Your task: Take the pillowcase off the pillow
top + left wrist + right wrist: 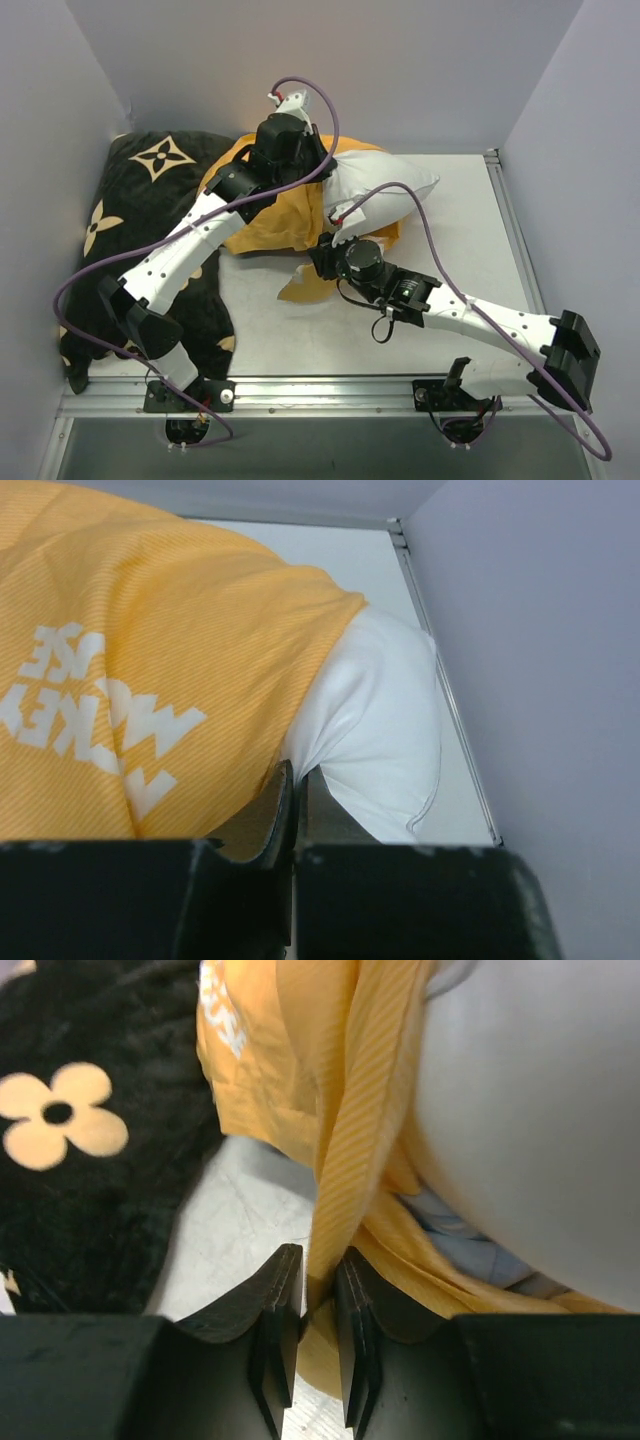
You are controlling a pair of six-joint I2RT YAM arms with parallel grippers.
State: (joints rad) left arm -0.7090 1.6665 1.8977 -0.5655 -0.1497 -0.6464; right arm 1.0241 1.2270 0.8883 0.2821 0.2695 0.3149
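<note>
Toward the upper middle of the overhead view, the thin orange-yellow fabric pillowcase with white lettering (265, 225) lies crumpled on the pale grey surface (470, 260). Its left edge meets the large black plush cushion with beige flower and star motifs (150, 200), which fills the left side of the frame. The plain white, soft stuffed pillow (385, 185) sticks out of the pillowcase's right end, just right of centre; its left part is covered by the orange cloth and its right part is bare. In the left wrist view the left claw (295, 785) is closed, its two black fingers pressed together at the lower middle of the frame, right where the hem of the pillowcase meets the white pillow. Whether any cloth is pinched between them cannot be told. In the right wrist view the right claw (318, 1280) is partly open around a fold of the finely striped orange pillowcase, which rises from between the fingers toward the top of the frame. The pillow bulges at the right of that view, the black cushion lies at the upper left, and a patch of bare surface shows between them. A purple cable (330, 110) loops above the left arm in the overhead view.
</note>
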